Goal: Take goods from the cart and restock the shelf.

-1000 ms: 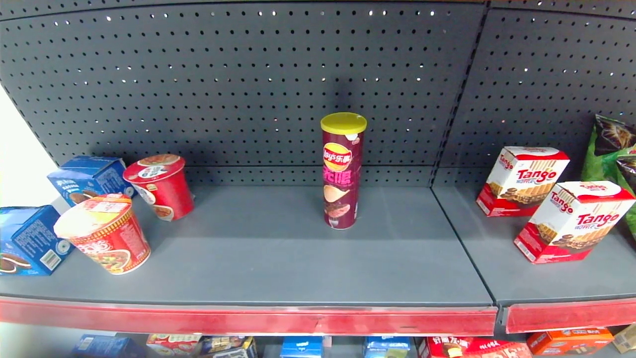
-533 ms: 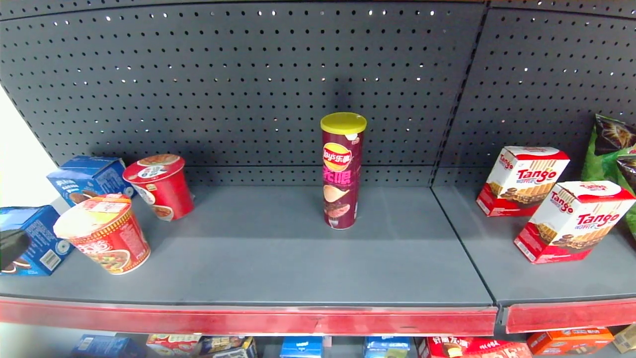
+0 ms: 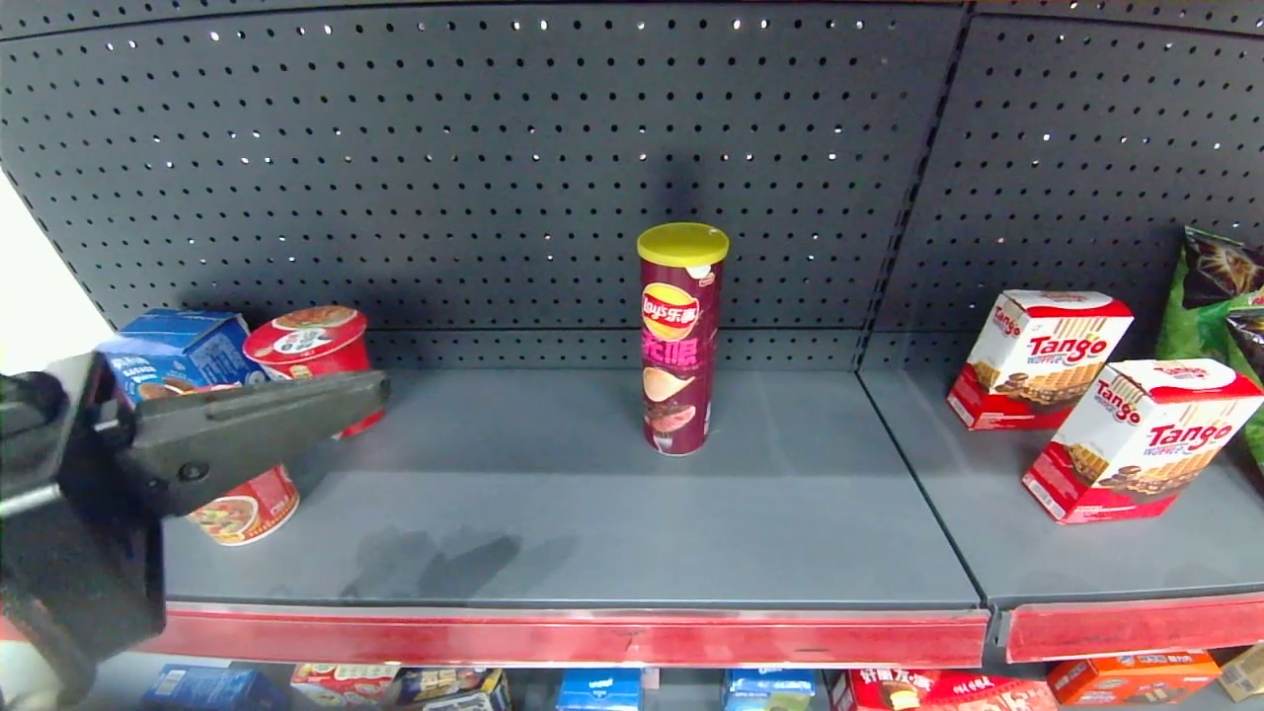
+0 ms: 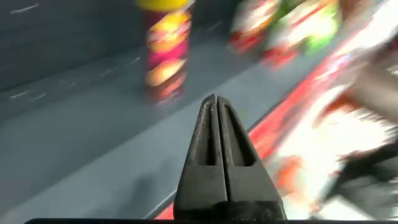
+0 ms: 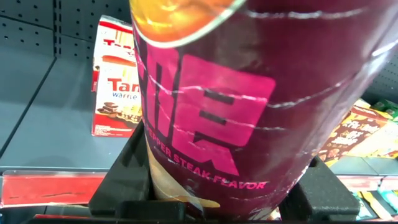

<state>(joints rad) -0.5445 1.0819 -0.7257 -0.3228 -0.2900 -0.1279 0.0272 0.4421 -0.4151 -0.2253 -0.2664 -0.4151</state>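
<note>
Holding a purple cardboard chip can [image 5: 249, 93], the right gripper [image 5: 224, 199] is clamped on both sides of it.
The left gripper [image 3: 367, 387], dark fingers pressed together on nothing, is poised over the left end of the grey metal shelf [image 3: 553, 513], before red noodle cups [image 3: 316, 346] and blue cardboard boxes [image 3: 178, 341]. A second purple can with a yellow lid [image 3: 681, 341] is stood upright mid-shelf; red-and-white wafer boxes [image 3: 1037, 360] are placed to its right.
</note>
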